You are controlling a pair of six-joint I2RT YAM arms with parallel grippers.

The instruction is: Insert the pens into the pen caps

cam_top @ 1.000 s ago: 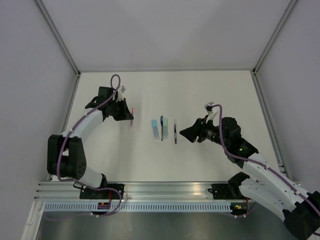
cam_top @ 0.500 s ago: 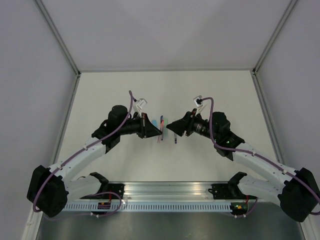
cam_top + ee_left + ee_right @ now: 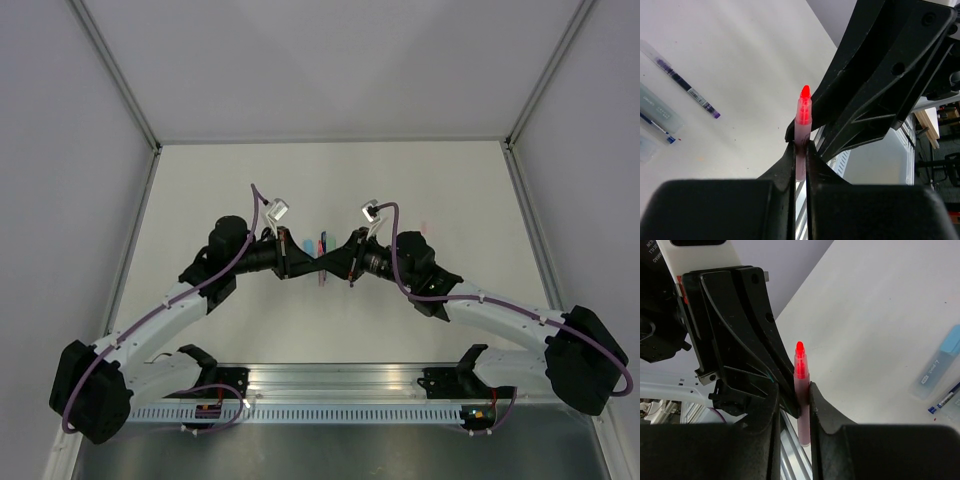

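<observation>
My left gripper [image 3: 800,147] is shut on the barrel of the red-pink pen [image 3: 802,120]. The pen is about level with its bright red tip to the back, held above the table's middle. My right gripper [image 3: 794,387] faces it head-on, its jaws on either side of the same pen [image 3: 801,380]. One right finger rests against the barrel; a gap remains on the other side, where a left fingertip sits. On the table lie a dark purple pen [image 3: 687,90], a blue pen [image 3: 660,132] and a pale blue pen cap [image 3: 937,370]. From above, both grippers [image 3: 321,262] meet over these.
The white table [image 3: 450,180] is walled on three sides. The metal rail [image 3: 340,380] with both arm bases runs along the near edge. The pens and caps lie directly under the joined grippers, partly hidden from above.
Both arms have swung in from the sides to meet at the middle. The left one carried the red-pink pen there. The right jaws have narrowed around that pen.
</observation>
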